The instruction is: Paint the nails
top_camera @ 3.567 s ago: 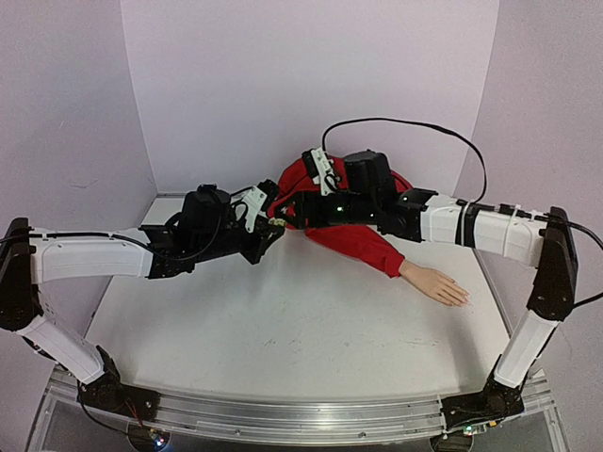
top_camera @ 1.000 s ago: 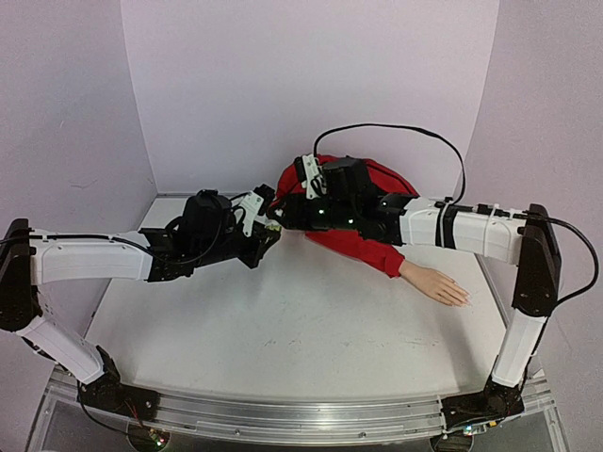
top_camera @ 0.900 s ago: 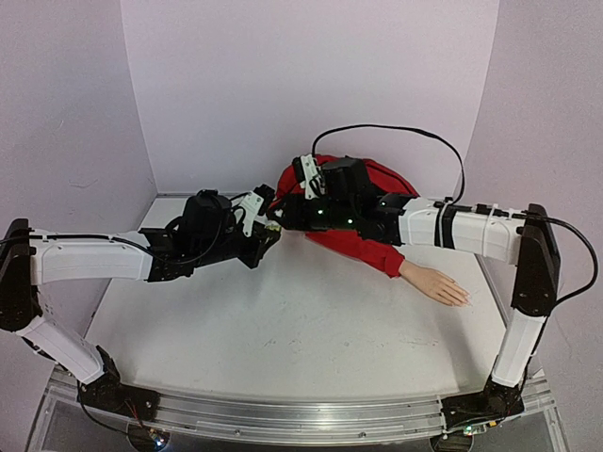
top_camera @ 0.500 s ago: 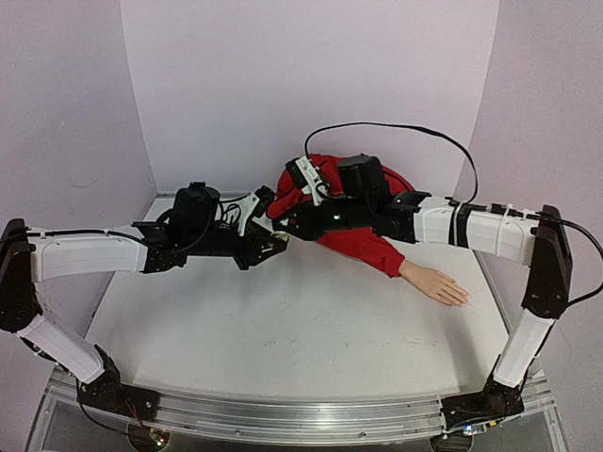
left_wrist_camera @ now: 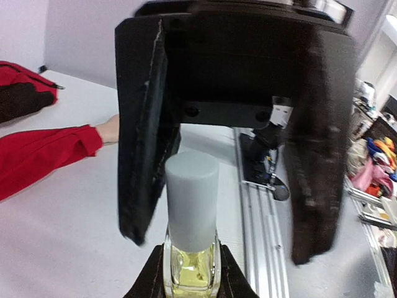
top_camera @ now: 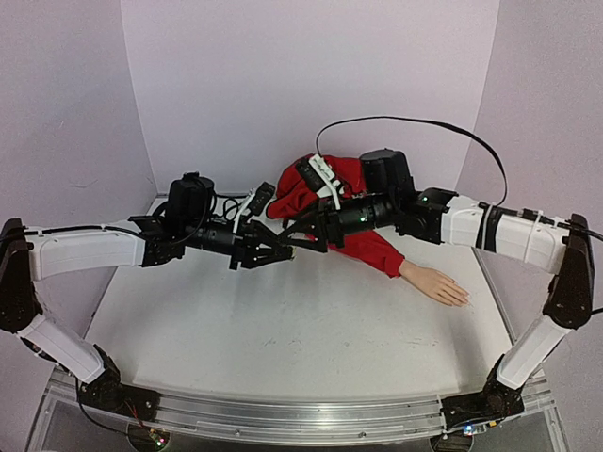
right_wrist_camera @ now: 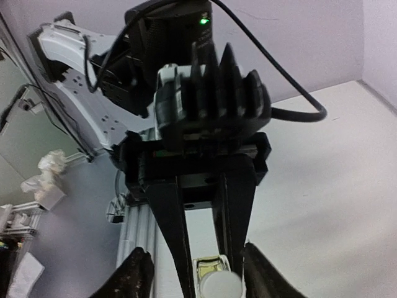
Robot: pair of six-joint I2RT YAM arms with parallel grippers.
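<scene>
Left gripper pinches a small clear bottle of yellowish liquid at the white table's 12 o'clock.
We see the right gripper with its black fingers spread wide either side of the bottle's pale cylindrical cap. We find the nails at 3 o'clock, on a skin-coloured mannequin hand lying beyond a red fabric sleeve, well apart from both grippers.

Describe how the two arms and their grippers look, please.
The left arm and right arm have white links joined by black joints. A black cable arches over the right arm, which shows small green lights. The left gripper and right gripper are black, with two flat fingers each.
</scene>
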